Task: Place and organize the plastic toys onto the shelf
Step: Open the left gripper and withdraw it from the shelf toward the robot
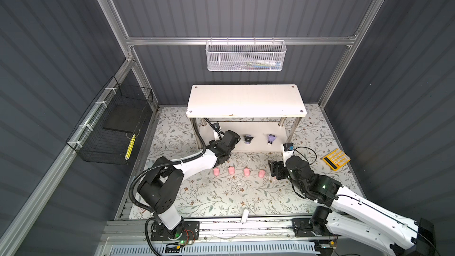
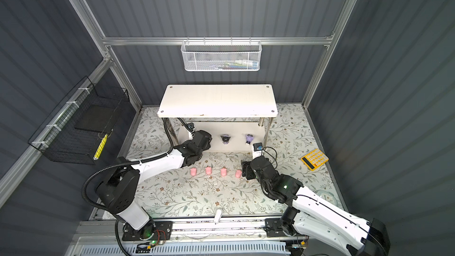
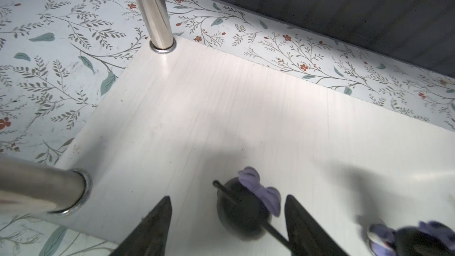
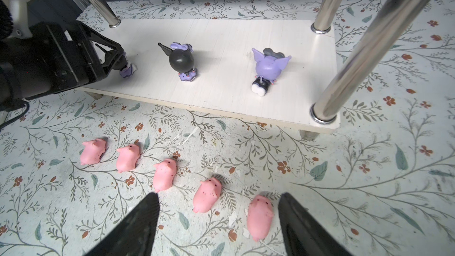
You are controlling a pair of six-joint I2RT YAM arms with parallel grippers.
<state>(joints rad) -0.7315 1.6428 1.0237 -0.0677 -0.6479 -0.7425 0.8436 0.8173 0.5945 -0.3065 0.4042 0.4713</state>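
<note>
Lilac-and-black figurines: three on shelf lower board. Pink pigs: five rowed on floral mat before it. Left gripper agape astride one figurine, gripping nothing; right gripper agape, empty.

Five pink pigs lie in a row before the shelf.

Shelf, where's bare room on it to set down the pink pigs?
Top board: wholly bare. Lower board: free behind the three purple toys and beside the right-hand posts. Crowded at its left end, where the left gripper straddles a toy.
</note>
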